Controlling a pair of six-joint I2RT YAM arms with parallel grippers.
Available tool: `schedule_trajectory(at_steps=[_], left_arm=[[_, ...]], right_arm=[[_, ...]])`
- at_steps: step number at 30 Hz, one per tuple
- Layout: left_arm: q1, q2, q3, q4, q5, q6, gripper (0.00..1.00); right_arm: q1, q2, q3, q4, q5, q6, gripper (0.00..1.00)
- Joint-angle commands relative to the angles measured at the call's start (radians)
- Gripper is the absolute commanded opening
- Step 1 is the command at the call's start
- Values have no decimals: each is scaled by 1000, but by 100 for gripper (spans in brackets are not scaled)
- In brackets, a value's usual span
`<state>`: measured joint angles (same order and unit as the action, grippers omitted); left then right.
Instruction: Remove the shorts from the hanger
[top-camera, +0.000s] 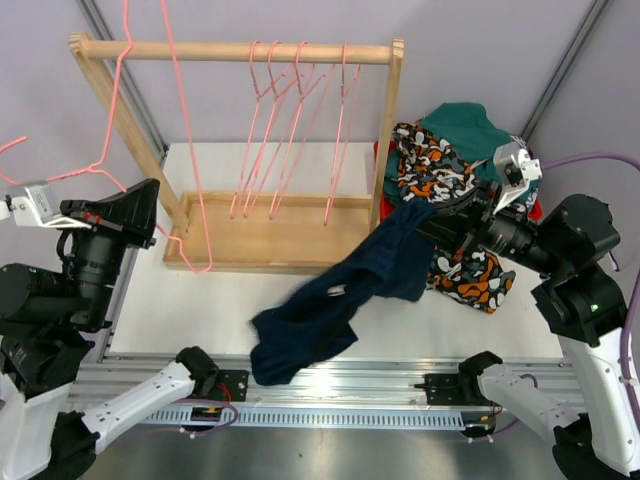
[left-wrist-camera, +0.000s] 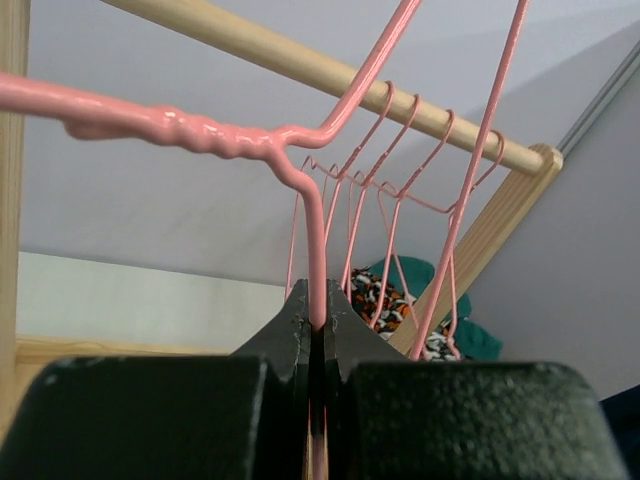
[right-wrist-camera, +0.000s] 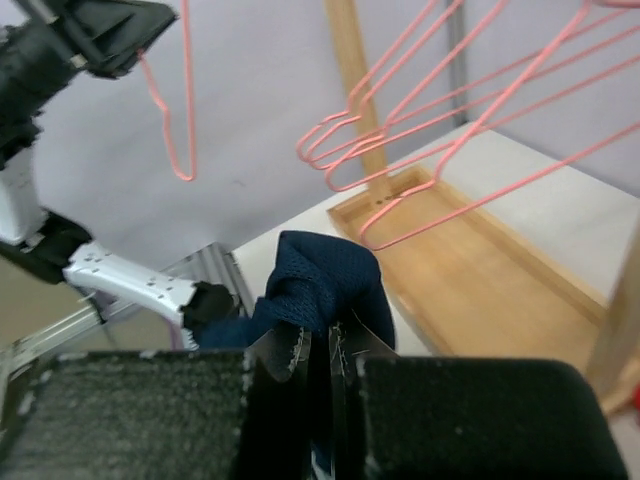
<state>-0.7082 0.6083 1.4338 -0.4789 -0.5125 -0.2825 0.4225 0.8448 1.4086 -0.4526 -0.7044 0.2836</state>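
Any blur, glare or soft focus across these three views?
Top external: sharp, even light, mild glare on the metal rail. Left wrist: left end effector soft up close, pink hanger clear. Right wrist: right end effector soft, navy shorts crisp.

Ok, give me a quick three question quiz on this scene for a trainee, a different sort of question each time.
1. True or false: the left pincer is gripping a pair of shorts.
2. How many pink hangers hang in the bunch on the wooden rail? A two, B four, C six.
3. Fill in: the right pincer is clamped on the ___ shorts.
Key: 1 false, it is shut on a pink hanger. 2 B. 3 navy; the navy shorts trail from it across the table towards the near edge.
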Motion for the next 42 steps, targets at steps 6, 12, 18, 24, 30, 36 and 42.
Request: schedule_trajectory(at_steps=[6,12,18,24,30,36,42], left_arm=[[4,53,207,-259,-113,85,0],[4,15,224,-486,-225,31,0],[4,28,107,-599,-267,-24,0],[6,103,28,-603,-311,-34,0],[10,211,48,-469,-380,48,0],[79,424,229,-317,-324,161,0],[173,612,405,-244,-250,250,0]], right_arm=[[7,89,290,-124,439,-161,0],[-2,342,628,-159,799,-267,0],[-226,626,930,-91,893,-279,0],[-465,844,909,227,894,-132,0],[-501,1027,873,241,895,-46,73],[-521,835,413,429,906,25,99],[-542,509,-69,593,745,101,100]])
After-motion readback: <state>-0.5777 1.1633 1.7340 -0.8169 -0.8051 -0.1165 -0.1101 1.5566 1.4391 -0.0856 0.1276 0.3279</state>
